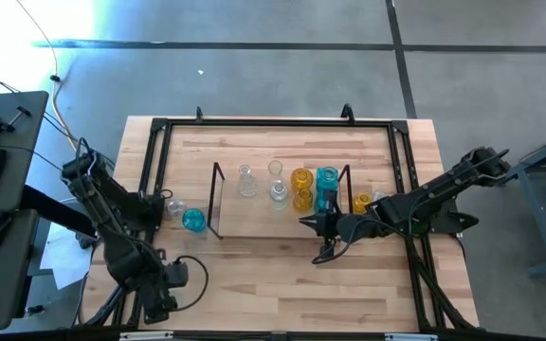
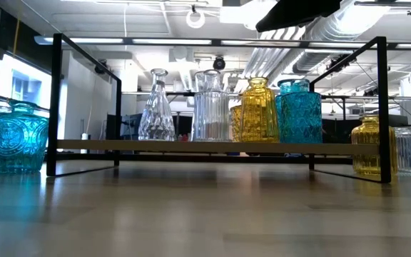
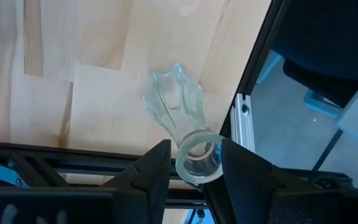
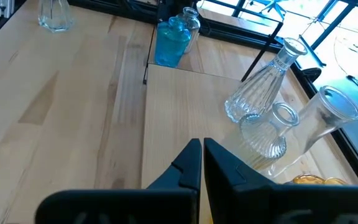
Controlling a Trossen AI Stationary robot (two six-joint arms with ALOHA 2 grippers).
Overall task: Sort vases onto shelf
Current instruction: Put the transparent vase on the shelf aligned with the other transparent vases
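The shelf (image 1: 254,223) stands mid-table with black wire frames at its ends. On it stand clear vases (image 1: 245,182), amber vases (image 1: 300,178) and a turquoise vase (image 1: 326,180). Left of the shelf, a clear vase (image 3: 176,102) and a turquoise vase (image 1: 193,220) stand on the table. My left gripper (image 3: 196,168) points down over another clear vase at the table's near left corner, open, one finger on either side of its neck rim (image 3: 197,163). My right gripper (image 1: 322,225) hovers shut over the shelf's right end, holding nothing.
An amber vase (image 1: 361,203) and a clear vase (image 1: 379,197) stand on the table right of the shelf. A large black frame (image 1: 273,123) rims the table. Bare wood lies along the rest of the near edge (image 1: 273,294).
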